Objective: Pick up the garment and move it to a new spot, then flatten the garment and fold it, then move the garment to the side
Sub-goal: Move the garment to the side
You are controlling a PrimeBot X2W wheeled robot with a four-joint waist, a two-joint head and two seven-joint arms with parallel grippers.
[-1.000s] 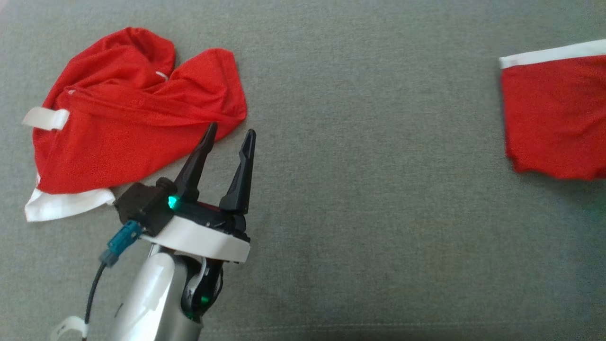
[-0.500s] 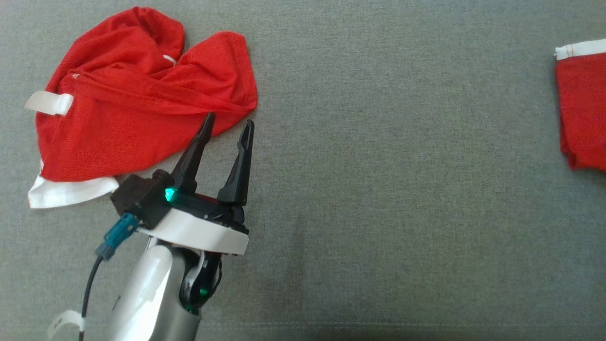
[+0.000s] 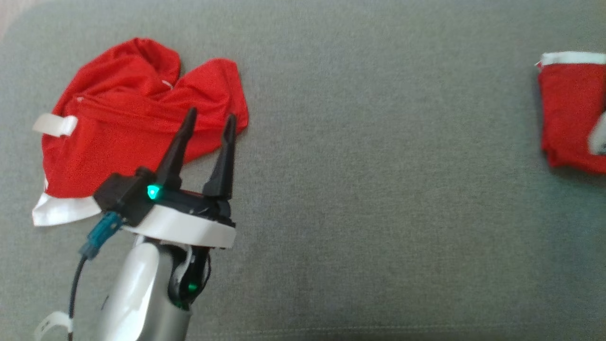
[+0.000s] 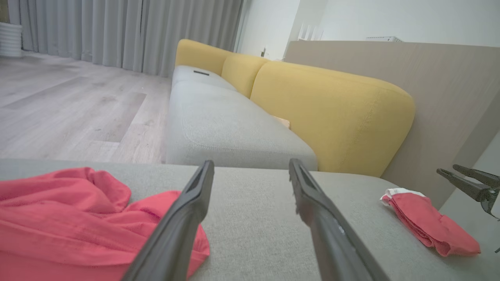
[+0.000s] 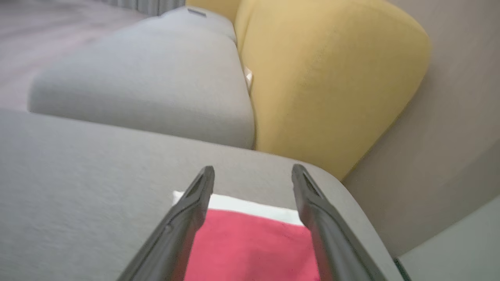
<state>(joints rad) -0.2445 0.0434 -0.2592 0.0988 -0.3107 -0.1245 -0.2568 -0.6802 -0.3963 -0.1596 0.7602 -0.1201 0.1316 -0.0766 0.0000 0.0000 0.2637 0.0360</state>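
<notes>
Sees left gripper [image 3: 209, 115] spread wide, empty, over crumpled garment [image 3: 118, 128] at left; right gripper [image 5: 254, 169] likewise spread, empty, above folded garment [image 5: 250, 246] at right.

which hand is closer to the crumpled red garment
Left. The left hand sits open at the edge of the crumpled red garment, reaching over the cloth in the head view. The right hand is far across the grey cushion, over the folded red garment.
</notes>
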